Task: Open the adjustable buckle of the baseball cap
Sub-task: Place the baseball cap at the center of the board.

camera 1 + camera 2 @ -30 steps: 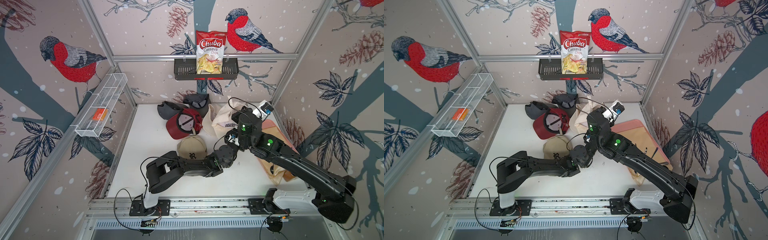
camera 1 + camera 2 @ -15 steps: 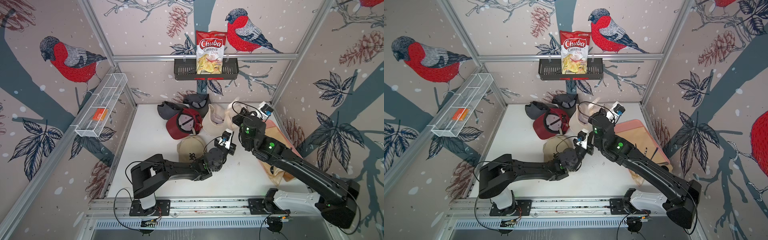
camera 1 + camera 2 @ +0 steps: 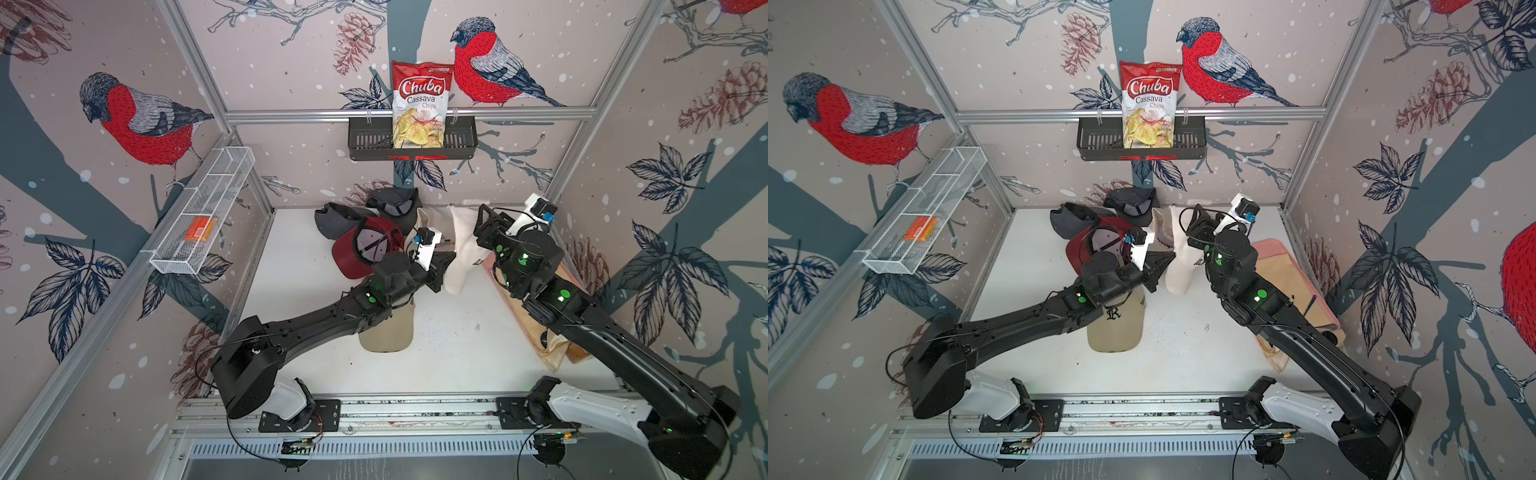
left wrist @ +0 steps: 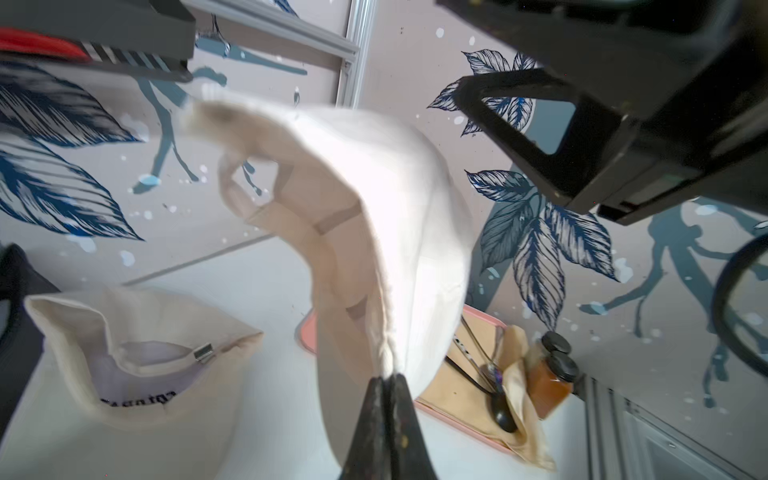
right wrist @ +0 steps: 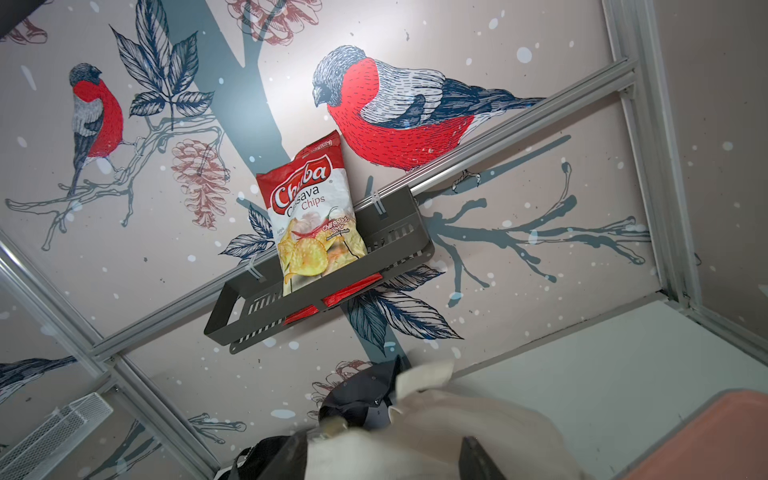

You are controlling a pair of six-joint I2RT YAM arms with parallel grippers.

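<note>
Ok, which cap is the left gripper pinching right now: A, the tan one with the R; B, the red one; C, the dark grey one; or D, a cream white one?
D: the left wrist view shows the left gripper shut on the edge of the cream white cap.

one cap [image 3: 1177,274] stands right of the cap pile [image 3: 1079,249], left of the tray [image 3: 1273,246].

Front-ctr table [image 3: 457,361] open; back blocked by cap pile [image 3: 357,266] + held-up white cap [image 3: 461,249], rt edge by tray [image 3: 1273,246].
</note>
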